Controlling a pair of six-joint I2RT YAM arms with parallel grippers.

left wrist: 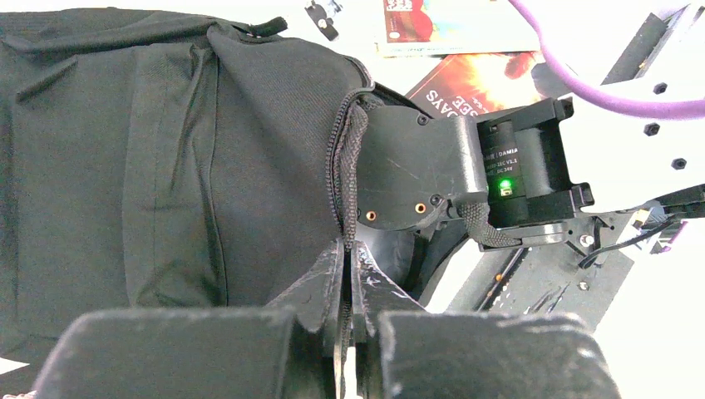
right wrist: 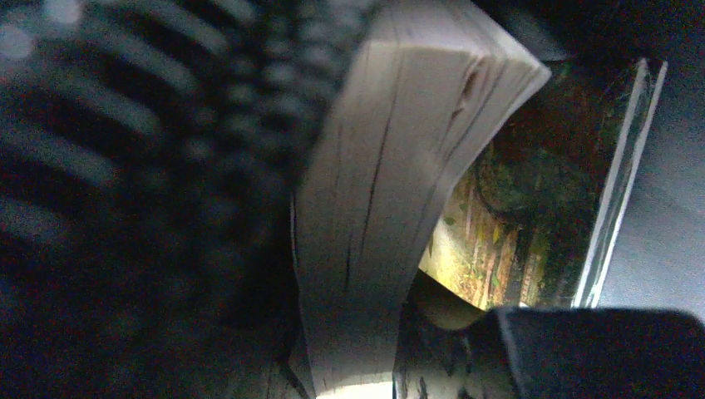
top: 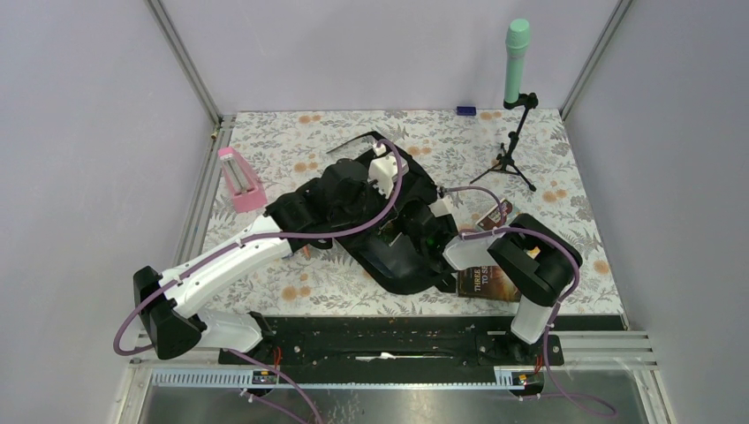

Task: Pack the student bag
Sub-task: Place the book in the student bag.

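The left end effector (left wrist: 345, 249) has its fingers pressed together on the zip edge of the student bag (left wrist: 166, 166), pinching the tape at the lip of the opening and holding it up, seemingly so the mouth gapes for the other arm. The right end effector (top: 415, 231) is letting go of a book (right wrist: 374, 208). Its pale page block and the glossy picture cover of another book already in the bag fill the right wrist view, with blurred zip teeth just to the left, so the book seems to be at or just inside the opening; how deep I cannot tell. The bag lies slumped in the middle of the bench (top: 291, 291), its opening turned right, toward that arm. Another book (top: 487, 281) lies flat just right of the bag, probably waiting its turn. A pink stand (top: 238, 181) at the far left and a tripod (top: 515, 163) at the far right sit well apart from the work. The book probably needs to slide deeper after release, and its loose pages could catch on the zip
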